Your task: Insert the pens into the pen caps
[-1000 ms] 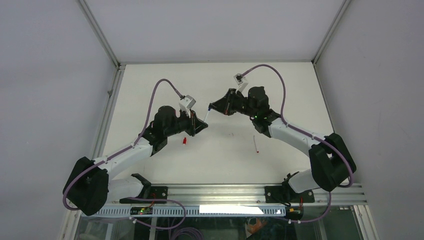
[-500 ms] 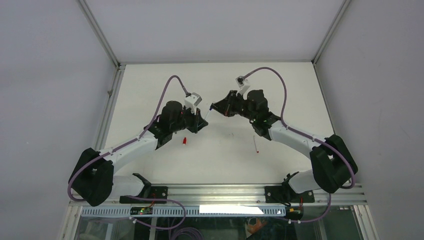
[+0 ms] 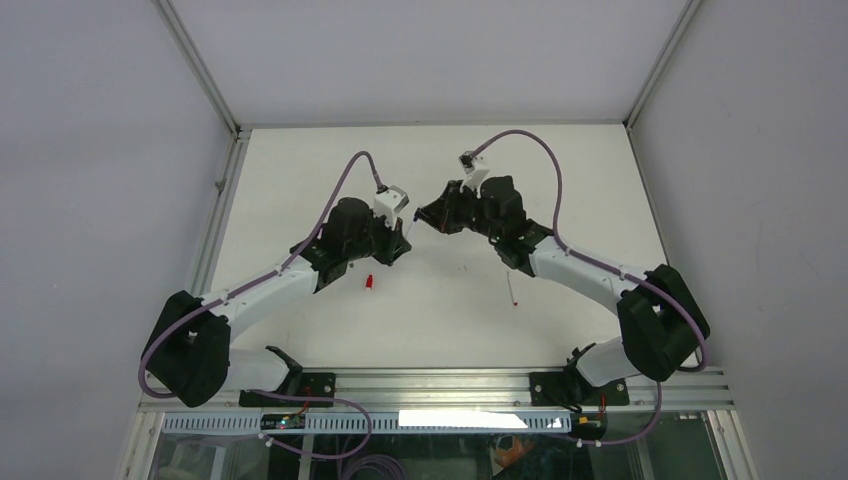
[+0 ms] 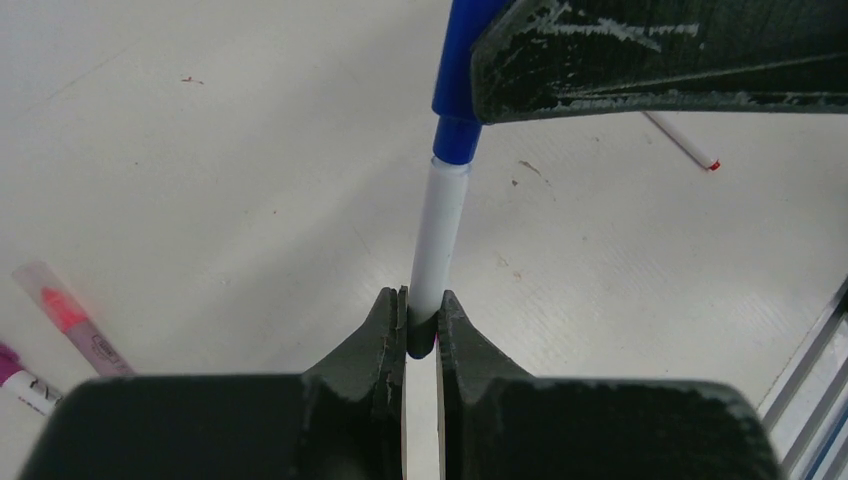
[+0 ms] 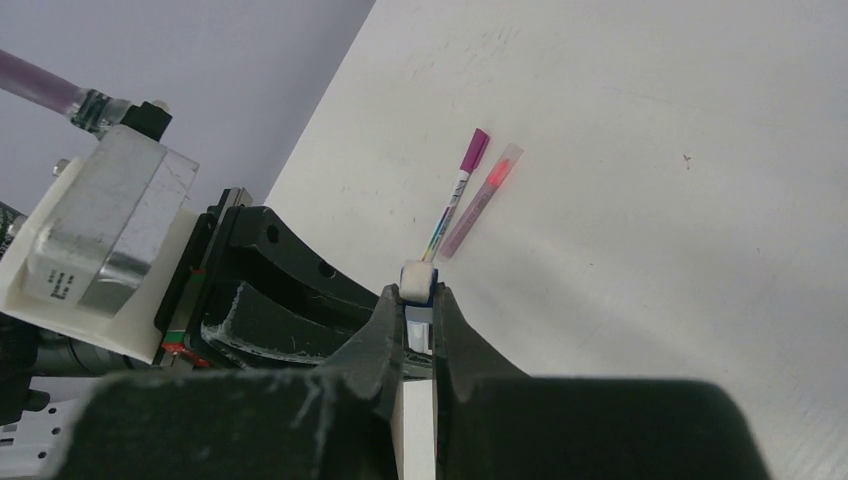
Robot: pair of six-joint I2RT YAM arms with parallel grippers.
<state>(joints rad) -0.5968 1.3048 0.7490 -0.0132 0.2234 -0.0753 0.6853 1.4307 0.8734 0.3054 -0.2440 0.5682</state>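
My left gripper [image 4: 422, 318] is shut on the tail of a white pen [image 4: 438, 235]. The pen's front end sits in the mouth of a blue pen cap [image 4: 457, 95], and my right gripper [image 5: 418, 305] is shut on that cap [image 5: 418, 318]. In the top view the two grippers, left [image 3: 405, 240] and right [image 3: 426, 216], meet tip to tip above the middle of the table. A red cap [image 3: 369, 282] lies below the left gripper. A thin white pen with a red tip [image 3: 512, 288] lies under the right arm.
A magenta pen [image 5: 460, 190] and a pale pink pen [image 5: 482, 198] lie side by side on the white table [image 5: 650, 150]. The same two, pink [image 4: 68, 318] and magenta [image 4: 20, 375], show at the left wrist view's left edge. Grey walls enclose the table [image 3: 450, 320].
Both grippers have closed in on each other. The stretch of white pen seen between them a second ago has shrunk, and its tip now sits in the blue cap.
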